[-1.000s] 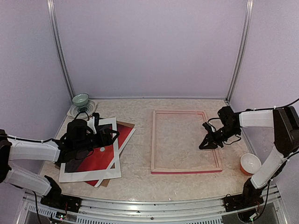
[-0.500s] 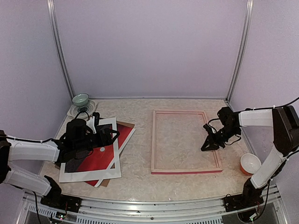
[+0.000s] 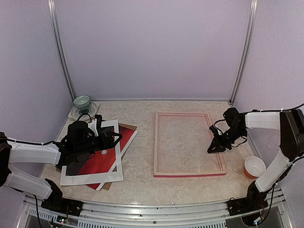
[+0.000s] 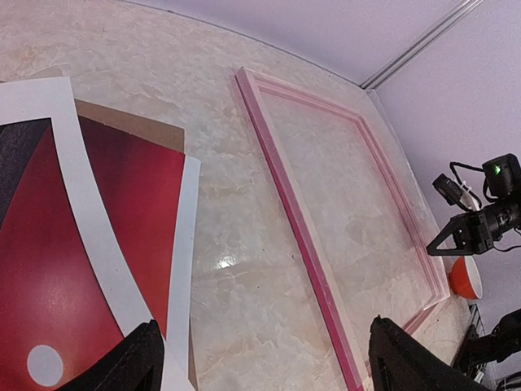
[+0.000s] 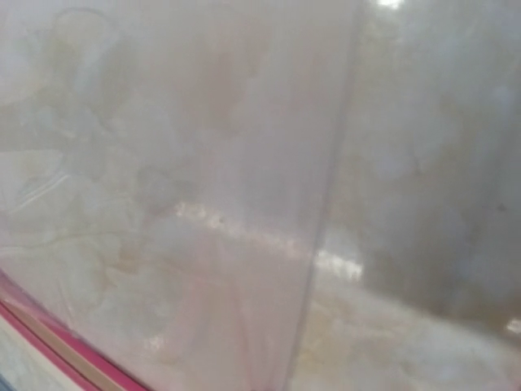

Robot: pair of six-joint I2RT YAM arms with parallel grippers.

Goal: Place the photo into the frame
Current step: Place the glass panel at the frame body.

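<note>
Photo (image 3: 97,164) is seen at lower left, overlaid by white mat (image 3: 90,180). Frame (image 3: 156,142) is laid centre-right. Left gripper (image 3: 113,139) is spread wide, empty. Right gripper (image 3: 214,147) is shut.

The top camera looks down over the whole bench (image 3: 142,114) from its near edge. Left wrist's looks low rightward, sharing the frame (image 3: 156,142) (image 4: 303,232); right wrist's is close-up, blurred.

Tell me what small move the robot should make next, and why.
Probably the right gripper should keep drawing to the right, over the frame's edge. Its fingers are shut and already moving that way; the photo lies partly under the white mat, while the frame lies apart, without a photo.
</note>
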